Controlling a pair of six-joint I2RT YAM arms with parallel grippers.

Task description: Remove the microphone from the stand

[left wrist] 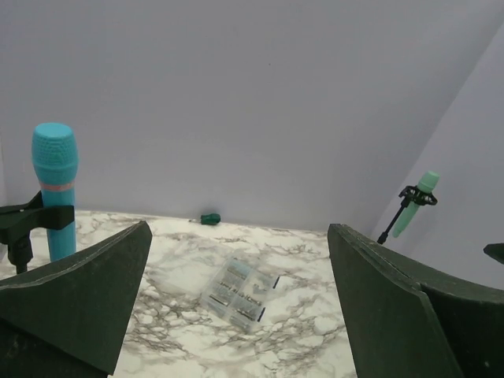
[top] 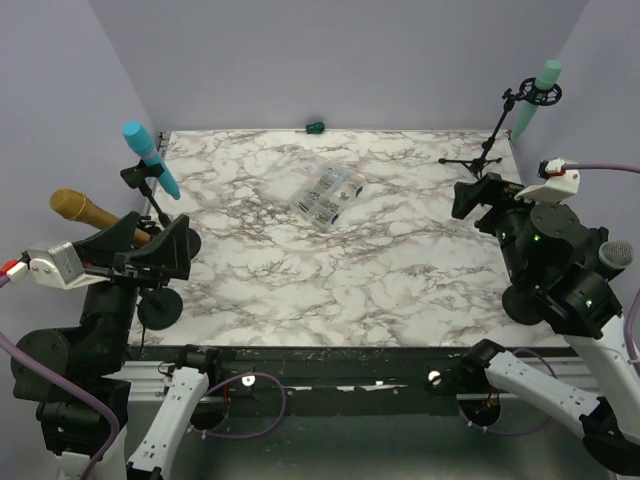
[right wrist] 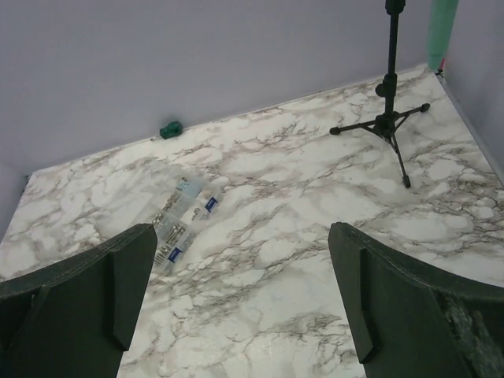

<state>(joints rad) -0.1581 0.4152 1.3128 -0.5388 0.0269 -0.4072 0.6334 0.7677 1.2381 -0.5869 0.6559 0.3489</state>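
Four microphones sit in stands. A blue one (top: 150,158) is clipped at the left edge and also shows in the left wrist view (left wrist: 55,189). A gold one (top: 90,212) sits just behind my left arm. A green one (top: 537,95) is on a black tripod stand (top: 483,160) at the back right, and shows in both the left wrist view (left wrist: 416,203) and the right wrist view (right wrist: 441,31). My left gripper (top: 180,245) is open and empty, in front of the blue microphone. My right gripper (top: 478,195) is open and empty, in front of the tripod (right wrist: 388,118).
A clear plastic parts box (top: 327,194) lies mid-table, slightly toward the back. A green screwdriver (top: 314,127) lies at the back edge. A round stand base (top: 160,308) sits at the front left. A grey microphone head (top: 617,252) shows at the right edge.
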